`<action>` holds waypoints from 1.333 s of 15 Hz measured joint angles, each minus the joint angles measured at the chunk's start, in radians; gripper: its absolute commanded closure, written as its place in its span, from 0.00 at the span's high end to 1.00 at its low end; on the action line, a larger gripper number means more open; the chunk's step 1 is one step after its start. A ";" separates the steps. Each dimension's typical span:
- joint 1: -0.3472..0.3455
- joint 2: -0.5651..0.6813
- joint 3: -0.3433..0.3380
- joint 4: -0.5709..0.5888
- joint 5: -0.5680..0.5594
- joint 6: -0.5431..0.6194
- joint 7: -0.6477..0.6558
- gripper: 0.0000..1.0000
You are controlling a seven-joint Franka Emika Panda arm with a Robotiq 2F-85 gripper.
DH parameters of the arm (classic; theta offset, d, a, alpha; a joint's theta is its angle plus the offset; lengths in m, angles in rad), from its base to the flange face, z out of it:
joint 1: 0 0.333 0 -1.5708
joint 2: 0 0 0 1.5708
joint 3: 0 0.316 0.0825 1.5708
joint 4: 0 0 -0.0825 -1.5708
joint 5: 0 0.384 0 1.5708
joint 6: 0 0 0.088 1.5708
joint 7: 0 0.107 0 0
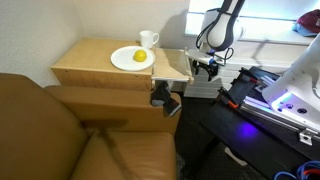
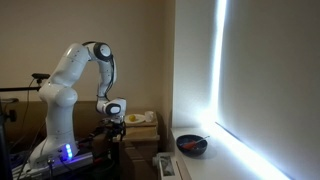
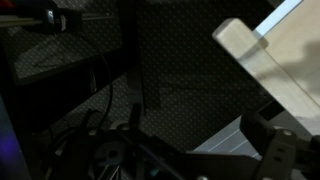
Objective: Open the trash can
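Note:
The trash can is a narrow light tan bin with a flat pale top, standing right beside the wider wooden cabinet. A small black piece point(image 1: 163, 98) shows at its front. My gripper point(image 1: 206, 68) hangs just beside the trash can's far side, at about the height of its top, not touching it. It also shows in an exterior view point(image 2: 110, 129), low under the white arm. In the dim wrist view the gripper point(image 3: 190, 150) looks open and empty, and a tan corner of the trash can point(image 3: 243, 42) shows at upper right.
The wooden cabinet point(image 1: 90, 62) carries a plate point(image 1: 131, 58) with a yellow item and a white cup point(image 1: 148, 40). A brown sofa point(image 1: 60, 130) fills the foreground. The robot's base and a lit rail point(image 1: 270, 100) lie beside the trash can. A dark bowl point(image 2: 193, 145) sits on the windowsill.

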 measured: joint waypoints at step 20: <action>-0.513 0.246 0.473 0.207 0.335 0.236 -0.050 1.00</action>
